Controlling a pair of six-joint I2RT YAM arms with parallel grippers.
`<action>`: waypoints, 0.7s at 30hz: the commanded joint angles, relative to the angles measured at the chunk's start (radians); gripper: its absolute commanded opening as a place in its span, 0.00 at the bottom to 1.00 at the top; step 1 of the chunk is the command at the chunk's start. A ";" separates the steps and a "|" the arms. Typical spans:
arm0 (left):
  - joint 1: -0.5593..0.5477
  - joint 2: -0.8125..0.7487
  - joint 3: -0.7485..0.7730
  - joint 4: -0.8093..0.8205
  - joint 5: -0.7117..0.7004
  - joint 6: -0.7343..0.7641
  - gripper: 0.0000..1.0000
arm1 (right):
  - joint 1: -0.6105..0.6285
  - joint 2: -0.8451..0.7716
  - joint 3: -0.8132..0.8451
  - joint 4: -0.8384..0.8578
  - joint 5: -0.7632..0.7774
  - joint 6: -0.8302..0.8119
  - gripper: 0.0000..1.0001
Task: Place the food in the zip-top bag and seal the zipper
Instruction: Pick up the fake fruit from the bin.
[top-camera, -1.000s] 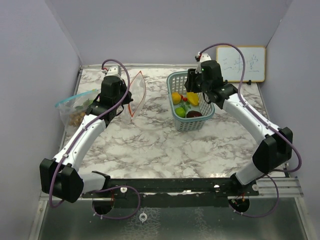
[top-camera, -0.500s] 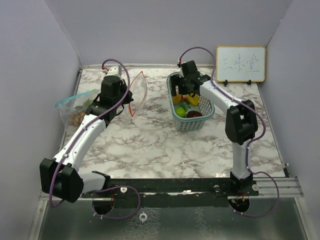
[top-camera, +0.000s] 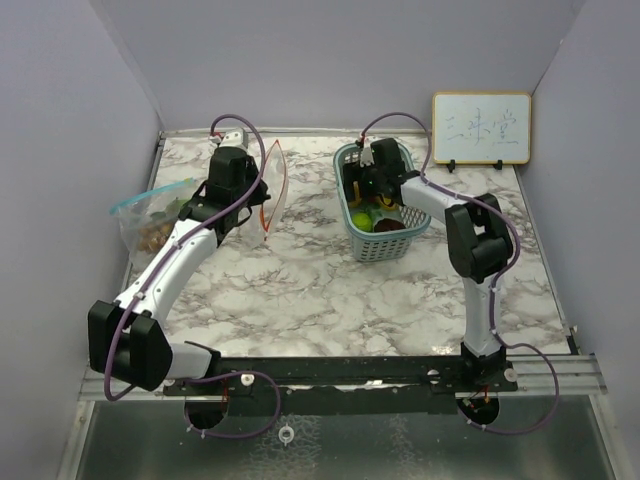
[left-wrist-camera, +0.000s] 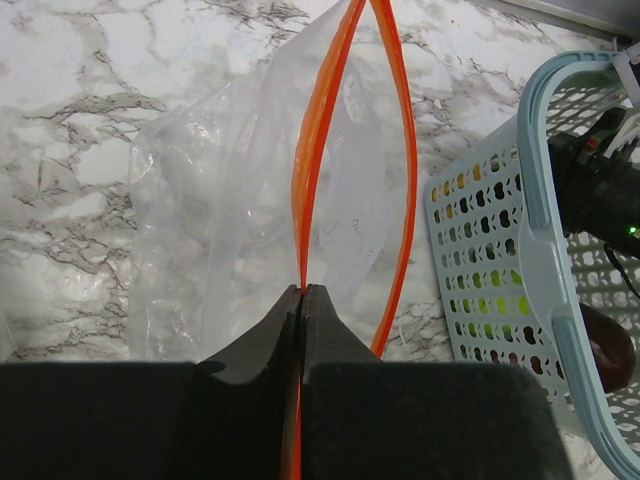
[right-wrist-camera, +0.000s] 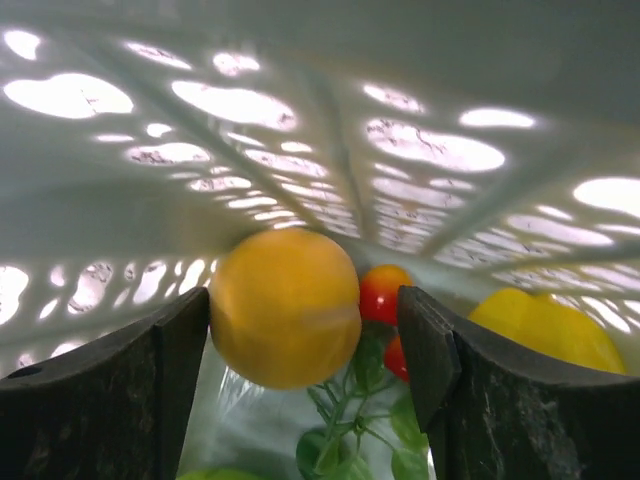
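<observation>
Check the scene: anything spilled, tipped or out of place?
Nothing spilled or damaged. The teal mesh basket sits upright, toy fruit inside; the left gripper holds the zip-top bag by its orange zipper. One oddity: a filled blue-zip bag slumped at the table's left edge.

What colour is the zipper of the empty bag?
Orange-red zipper; clearest in the left wrist view.

Robot lab test cell: plain lilac-grey panel walls (top-camera: 300, 60) box in a marble-print table (top-camera: 320, 290); left arm (top-camera: 175, 265) and right arm (top-camera: 478, 240) bolted to a dark rail (top-camera: 340, 370); small whiteboard (top-camera: 481, 127) propped at back.
</observation>
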 joint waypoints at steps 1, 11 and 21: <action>0.006 0.024 0.053 -0.004 0.019 0.015 0.00 | -0.004 0.077 -0.027 0.040 -0.063 0.007 0.67; 0.006 0.059 0.078 -0.005 0.015 0.021 0.00 | -0.004 -0.054 -0.173 0.091 -0.047 -0.005 0.18; 0.005 0.068 0.088 -0.004 0.020 0.023 0.00 | -0.004 -0.344 -0.174 0.014 -0.049 0.001 0.15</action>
